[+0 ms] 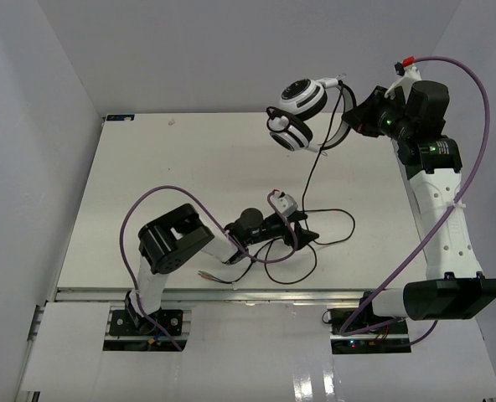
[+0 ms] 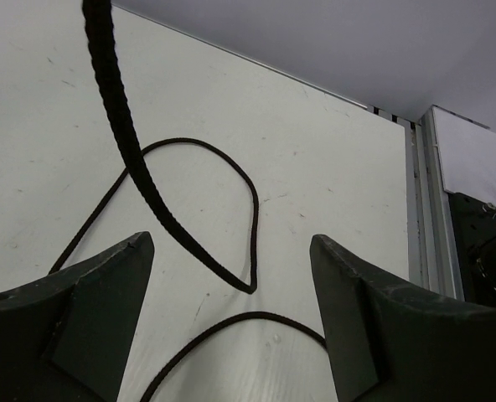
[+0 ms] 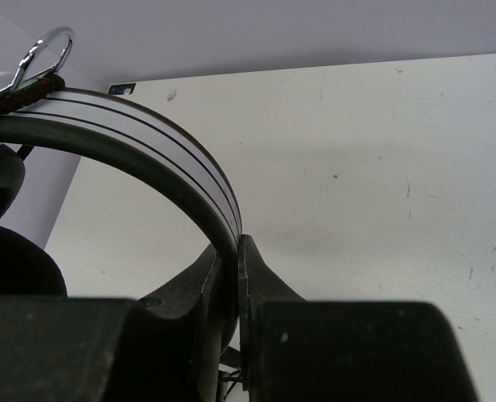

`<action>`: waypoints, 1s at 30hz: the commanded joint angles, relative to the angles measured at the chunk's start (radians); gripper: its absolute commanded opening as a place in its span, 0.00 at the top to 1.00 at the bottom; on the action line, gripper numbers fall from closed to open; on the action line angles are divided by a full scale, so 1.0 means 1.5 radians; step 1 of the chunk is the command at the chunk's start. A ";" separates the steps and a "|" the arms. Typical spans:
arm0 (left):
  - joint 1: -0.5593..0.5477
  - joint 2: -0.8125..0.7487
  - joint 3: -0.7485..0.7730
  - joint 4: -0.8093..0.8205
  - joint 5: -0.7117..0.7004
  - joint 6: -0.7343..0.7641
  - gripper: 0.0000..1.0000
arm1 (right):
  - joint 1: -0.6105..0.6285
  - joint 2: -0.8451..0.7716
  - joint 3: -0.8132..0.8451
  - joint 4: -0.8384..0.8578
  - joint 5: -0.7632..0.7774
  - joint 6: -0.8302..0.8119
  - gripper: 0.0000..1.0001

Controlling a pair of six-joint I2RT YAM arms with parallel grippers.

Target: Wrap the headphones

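The white headphones point(image 1: 298, 113) with black ear pads hang in the air above the table's far right. My right gripper point(image 1: 353, 121) is shut on their headband; in the right wrist view the gripper point(image 3: 238, 247) pinches the white and black band point(image 3: 147, 134). The thin black cable point(image 1: 315, 159) drops from the headphones to the table and lies there in loose loops. Its plugs point(image 1: 206, 275) rest near the front edge. My left gripper point(image 1: 302, 234) is open and low over the loops; in the left wrist view the gripper point(image 2: 231, 243) has cable point(image 2: 189, 243) between its fingers, not gripped.
Purple robot cables point(image 1: 156, 197) arch over the left arm and along the right arm point(image 1: 474, 100). A metal rail point(image 1: 231, 293) runs along the table's near edge. White walls close in the back and sides. A small blue label point(image 1: 118, 118) sits at the back left corner.
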 commanded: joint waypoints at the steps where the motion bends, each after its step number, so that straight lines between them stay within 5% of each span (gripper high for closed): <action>1: -0.015 0.026 0.055 0.008 -0.037 -0.019 0.19 | -0.008 -0.029 -0.003 0.080 -0.038 0.050 0.92; 4: -0.018 0.050 0.075 0.004 -0.060 -0.028 0.30 | -0.012 -0.032 -0.005 0.081 -0.043 0.052 0.92; 10: -0.019 0.052 0.056 0.019 -0.041 -0.052 0.97 | -0.021 -0.039 -0.001 0.079 -0.041 0.045 0.92; 11: -0.019 0.043 0.046 0.013 -0.042 -0.047 1.00 | -0.021 -0.040 0.001 0.079 -0.036 0.038 0.92; 20: -0.001 -0.185 -0.104 -0.104 -0.012 0.082 1.00 | -0.031 -0.040 0.008 0.060 -0.003 -0.109 0.92; 30: 0.090 -0.296 -0.161 -0.250 0.022 0.142 1.00 | -0.107 -0.040 0.001 0.059 -0.209 -0.194 0.92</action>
